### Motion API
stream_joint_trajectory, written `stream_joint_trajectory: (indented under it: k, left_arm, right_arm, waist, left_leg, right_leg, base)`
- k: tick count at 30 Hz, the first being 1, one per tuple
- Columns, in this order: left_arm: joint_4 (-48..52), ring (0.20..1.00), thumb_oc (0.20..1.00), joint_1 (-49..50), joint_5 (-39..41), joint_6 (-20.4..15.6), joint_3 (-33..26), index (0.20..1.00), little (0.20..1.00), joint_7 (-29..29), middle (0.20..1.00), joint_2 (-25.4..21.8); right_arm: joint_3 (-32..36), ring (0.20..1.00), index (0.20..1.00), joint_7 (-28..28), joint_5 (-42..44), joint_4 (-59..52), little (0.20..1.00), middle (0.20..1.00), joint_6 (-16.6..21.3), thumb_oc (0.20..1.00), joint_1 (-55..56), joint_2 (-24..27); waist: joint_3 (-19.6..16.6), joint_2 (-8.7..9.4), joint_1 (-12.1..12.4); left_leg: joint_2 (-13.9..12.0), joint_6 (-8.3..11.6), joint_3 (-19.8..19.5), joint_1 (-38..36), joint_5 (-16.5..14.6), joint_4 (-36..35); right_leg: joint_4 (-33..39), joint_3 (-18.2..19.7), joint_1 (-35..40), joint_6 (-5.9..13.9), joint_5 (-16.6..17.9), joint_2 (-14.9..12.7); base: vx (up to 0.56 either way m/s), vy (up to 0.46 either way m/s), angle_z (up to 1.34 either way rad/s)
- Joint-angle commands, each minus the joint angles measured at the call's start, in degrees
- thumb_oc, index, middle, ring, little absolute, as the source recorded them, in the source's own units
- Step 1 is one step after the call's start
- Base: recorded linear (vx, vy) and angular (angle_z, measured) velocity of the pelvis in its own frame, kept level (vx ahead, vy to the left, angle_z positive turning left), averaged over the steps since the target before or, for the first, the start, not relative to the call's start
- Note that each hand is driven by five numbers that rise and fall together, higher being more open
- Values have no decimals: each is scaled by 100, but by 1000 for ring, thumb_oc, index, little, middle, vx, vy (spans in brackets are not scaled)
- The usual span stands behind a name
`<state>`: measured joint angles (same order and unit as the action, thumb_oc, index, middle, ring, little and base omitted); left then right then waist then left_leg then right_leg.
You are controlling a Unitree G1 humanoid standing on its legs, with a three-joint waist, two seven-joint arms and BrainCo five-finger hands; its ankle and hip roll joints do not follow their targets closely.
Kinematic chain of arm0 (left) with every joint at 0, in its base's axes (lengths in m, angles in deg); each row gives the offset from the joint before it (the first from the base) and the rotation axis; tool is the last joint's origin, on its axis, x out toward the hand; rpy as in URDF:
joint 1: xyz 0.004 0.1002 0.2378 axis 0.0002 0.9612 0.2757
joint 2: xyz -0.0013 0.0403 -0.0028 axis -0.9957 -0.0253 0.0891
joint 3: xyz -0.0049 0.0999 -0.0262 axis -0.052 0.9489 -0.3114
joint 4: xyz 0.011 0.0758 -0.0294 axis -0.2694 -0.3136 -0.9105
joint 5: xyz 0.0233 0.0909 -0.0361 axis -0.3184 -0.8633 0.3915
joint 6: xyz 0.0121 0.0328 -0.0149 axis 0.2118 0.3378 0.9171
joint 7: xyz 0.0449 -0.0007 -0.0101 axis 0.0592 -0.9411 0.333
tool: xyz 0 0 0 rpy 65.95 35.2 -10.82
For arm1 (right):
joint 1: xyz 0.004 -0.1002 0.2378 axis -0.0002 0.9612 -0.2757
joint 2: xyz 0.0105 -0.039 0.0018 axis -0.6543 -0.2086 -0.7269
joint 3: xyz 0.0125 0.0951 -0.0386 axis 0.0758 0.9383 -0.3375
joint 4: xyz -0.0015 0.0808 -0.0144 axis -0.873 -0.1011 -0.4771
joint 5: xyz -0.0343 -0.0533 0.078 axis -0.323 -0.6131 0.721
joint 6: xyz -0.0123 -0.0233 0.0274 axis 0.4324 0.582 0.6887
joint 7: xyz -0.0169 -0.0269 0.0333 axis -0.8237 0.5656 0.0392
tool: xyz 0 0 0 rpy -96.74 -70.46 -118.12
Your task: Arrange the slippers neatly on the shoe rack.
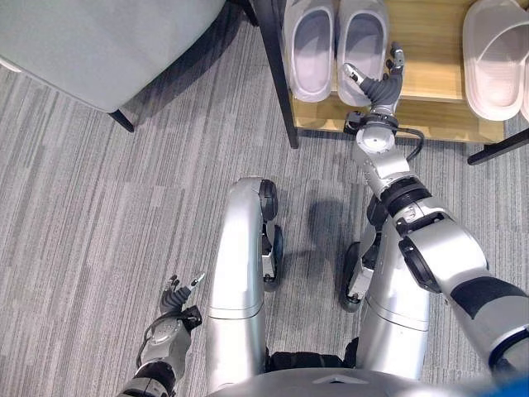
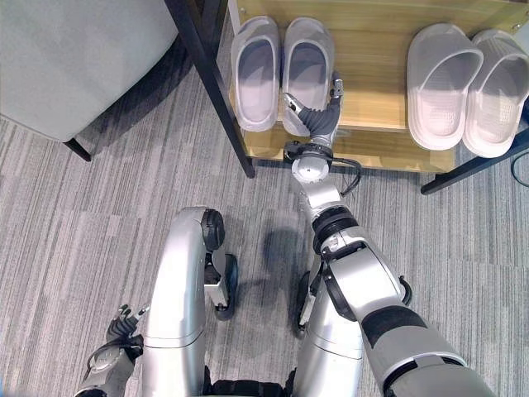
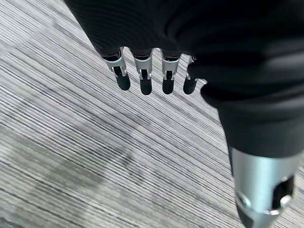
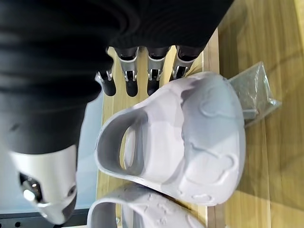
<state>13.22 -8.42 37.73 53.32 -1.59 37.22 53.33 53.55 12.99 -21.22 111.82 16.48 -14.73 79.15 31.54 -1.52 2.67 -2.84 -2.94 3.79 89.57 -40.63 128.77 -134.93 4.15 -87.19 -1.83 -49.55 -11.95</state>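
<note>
Right wrist view: right hand point(image 4: 61, 109) sits at the heel of the grey slipper point(image 4: 190, 142), fingers straight, thumb on the other side, nothing clamped. Slipper is on the rack point(image 2: 372, 50) beside its mate point(image 2: 254, 70); pink pair point(image 2: 463, 83) is further right. Likely a final nudge: push the heel square, keep it parallel to its mate. Left hand point(image 1: 178, 302) hangs relaxed over the floor.

The right arm is reaching forward, its right hand point(image 2: 315, 116) spread with thumb and fingers apart. The left hand point(image 1: 177, 302) is hanging low, fingers point(image 3: 144, 78) relaxed and slightly bent.
</note>
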Motion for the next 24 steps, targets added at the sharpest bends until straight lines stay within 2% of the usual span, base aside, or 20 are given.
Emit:
stream_joint_trajectory:
  k: [1, 3, 6, 7, 8, 9, 11, 14, 15, 16, 18, 19, 20, 21, 24]
  left_arm:
    - [165, 1000, 1000, 359, -184, -134, 508, 1000, 1000, 144, 1000, -257]
    - [-24, 1000, 1000, 306, -192, -118, 462, 1000, 1000, 215, 1000, -173]
    - [-293, 1000, 1000, 228, -307, -119, 226, 1000, 1000, 167, 1000, 70]
    - [-378, 1000, 1000, 206, -345, -127, 175, 1000, 1000, 152, 1000, 107]
    - [-414, 1000, 1000, 203, -386, -122, 122, 1000, 1000, 91, 1000, 124]
    - [-417, 1000, 1000, 189, -543, -166, 121, 1000, 1000, -10, 1000, 146]
    - [-410, 1000, 1000, 152, -597, -193, 27, 1000, 1000, -212, 1000, 202]
    - [-611, 1000, 1000, 214, -536, -177, -240, 1000, 1000, -350, 1000, 441]
    - [-997, 1000, 1000, 140, -997, -169, -434, 1000, 1000, -322, 1000, 570]
    - [-998, 1000, 1000, 159, -1006, -173, -437, 1000, 1000, -319, 1000, 576]
    - [-1360, 1000, 1000, 159, -1262, -93, -678, 1000, 1000, -331, 1000, 679]
    - [-1608, 1000, 1000, 216, -1455, -23, -783, 1000, 1000, -334, 1000, 737]
    - [-1694, 1000, 1000, 269, -1550, 38, -822, 1000, 1000, -352, 1000, 781]
    - [-1933, 1000, 1000, 352, -1870, 170, -846, 1000, 1000, -404, 1000, 840]
    - [-2065, 1000, 1000, 561, -2365, 303, -816, 1000, 1000, -444, 1000, 917]
  right_arm:
    - [-156, 1000, 1000, -81, -31, -334, 1000, 1000, 129, 1000, -105, -171]
    - [68, 1000, 1000, 202, -88, -678, 1000, 1000, 188, 1000, 58, -156]
    - [696, 1000, 1000, 858, -1052, -1721, 1000, 1000, 155, 1000, 743, 112]
    - [783, 1000, 1000, 921, -1249, -1942, 1000, 1000, 114, 1000, 950, 152]
    - [922, 1000, 1000, 1009, -1550, -2235, 1000, 1000, 78, 1000, 1209, 224]
    - [1265, 1000, 1000, 1121, -1586, -2327, 1000, 1000, 191, 1000, 1452, 236]
    - [1480, 1000, 1000, 949, -1474, -2616, 1000, 1000, 269, 1000, 2043, 250]
    - [1528, 1000, 1000, 490, -1390, -3243, 1000, 1000, 462, 1000, 3144, 64]
    - [1294, 1000, 1000, -121, -1207, -3312, 1000, 1000, 555, 1000, 4282, -151]
    - [1284, 1000, 1000, -127, -1205, -3326, 1000, 1000, 554, 1000, 4311, -150]
    - [1156, 1000, 1000, -674, -1187, -3260, 1000, 1000, 537, 1000, 5218, -82]
    - [1134, 1000, 1000, -863, -1198, -2857, 1000, 1000, 457, 1000, 5645, -70]
    - [1150, 1000, 1000, -944, -1190, -2655, 1000, 1000, 397, 1000, 5841, -54]
    - [1224, 1000, 1000, -1078, -1106, -1988, 1000, 1000, 273, 1000, 6150, -63]
    - [1272, 1000, 1000, -1221, -1281, -1200, 1000, 1000, 79, 1000, 6548, 67]
  waist:
    - [-214, -33, 336]
    - [-228, -38, 293]
    - [-469, -78, 225]
    - [-554, -97, 211]
    - [-668, -123, 189]
    - [-875, -154, 182]
    - [-1324, -179, 141]
    - [-1621, -99, 27]
    - [-1776, 25, -116]
    - [-1753, 24, -121]
    - [-1847, 166, -275]
    - [-1974, 241, -364]
    - [-2033, 283, -395]
    - [-2155, 362, -465]
    - [-2287, 447, -522]
  left_leg:
    - [30, 7, -576, 38, -153, -14]
    - [29, -4, -571, 38, -121, -59]
    - [41, 14, -634, 38, -27, -312]
    - [54, 13, -647, 38, 10, -429]
    - [35, 3, -641, 38, 55, -633]
    - [7, 7, -629, 38, 213, -1068]
    - [-74, 28, -646, 30, 509, -1789]
    - [-221, 25, -686, -378, 795, -2552]
    - [-444, 44, -694, -1210, 1129, -3659]
    - [-447, 41, -683, -1299, 1157, -3735]
    - [-551, 104, -650, -2251, 1513, -4930]
    - [-585, 165, -551, -2991, 1721, -5785]
    - [-565, 182, -501, -3442, 1860, -6259]
    - [-540, 261, -352, -4260, 2144, -7129]
    - [-429, 322, -157, -5731, 2526, -8600]
  right_leg:
    - [137, 758, -169, -260, 1200, 107]
    - [200, 733, -149, -264, 1231, 108]
    - [446, 644, -105, -204, 1297, 87]
    - [579, 600, -89, -199, 1318, 68]
    - [815, 525, -76, -199, 1323, 25]
    - [1348, 362, -43, -187, 1423, -80]
    - [2148, 112, 51, -119, 1602, -132]
    - [3052, -217, 488, -10, 1836, -221]
    - [4225, -476, 1275, 138, 2102, -353]
    - [4300, -490, 1361, 136, 2135, -350]
    - [5499, -728, 2292, 240, 2353, -390]
    - [6377, -871, 3006, 317, 2519, -384]
    - [6875, -992, 3457, 365, 2629, -366]
    - [7832, -1214, 4324, 484, 2893, -313]
    - [9125, -1493, 5722, 703, 3323, -199]
  base:
    - [-30, -19, -1]
    - [-34, -22, -1]
    - [0, 0, 0]
    - [0, 0, 0]
    - [-39, 40, -1]
    - [-80, 77, -7]
    - [-71, 73, -13]
    - [-78, 93, -12]
    - [-120, 92, -16]
    - [-141, 90, 7]
    - [-59, 26, -6]
    - [26, 24, -11]
    - [105, 3, 13]
    - [144, -10, -8]
    - [195, -14, -12]
